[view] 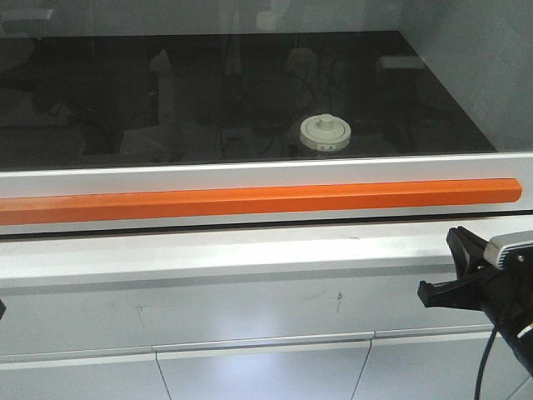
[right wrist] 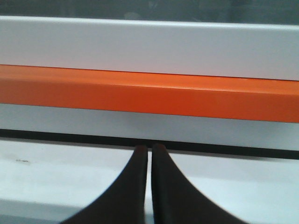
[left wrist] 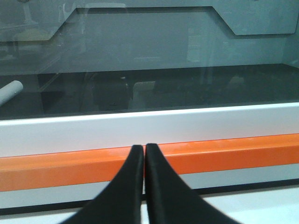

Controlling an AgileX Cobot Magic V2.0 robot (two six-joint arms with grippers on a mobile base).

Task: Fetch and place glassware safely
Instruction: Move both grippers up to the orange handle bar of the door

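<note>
Locate the glass jar [view: 326, 133] on the dark work surface [view: 166, 100] inside the cabinet: right of centre, toward the near edge, upright, with the cream lid [view: 326, 127] seated and its knob pointing up.

Note 1 barrier. View the jar only through the glass pane [view: 125, 75], above the white frame [view: 250, 173] and the orange handle bar [view: 250, 202]. Judge the pane as lowered onto the sill [view: 208, 250], so treat the jar as out of direct reach.

Check the right gripper [right wrist: 149, 148]: fingers pressed together, holding nothing, pointing at the sill just below the orange handle bar. Check the left gripper [left wrist: 143, 148]: fingers pressed together, holding nothing, tips level with the same bar.

Read the bearing from the front view:
- From the right gripper, at the near right: jar far and to the left, beyond the pane.
- From the left gripper, only a sliver at the near left edge: jar far and well to the right.

Rate the right arm as the nearer of the 2.

Take the jar's axis as vertical and its outline as round, so expect no preferred side for a grasp. Expect the bar to need lifting before any reach.
</note>
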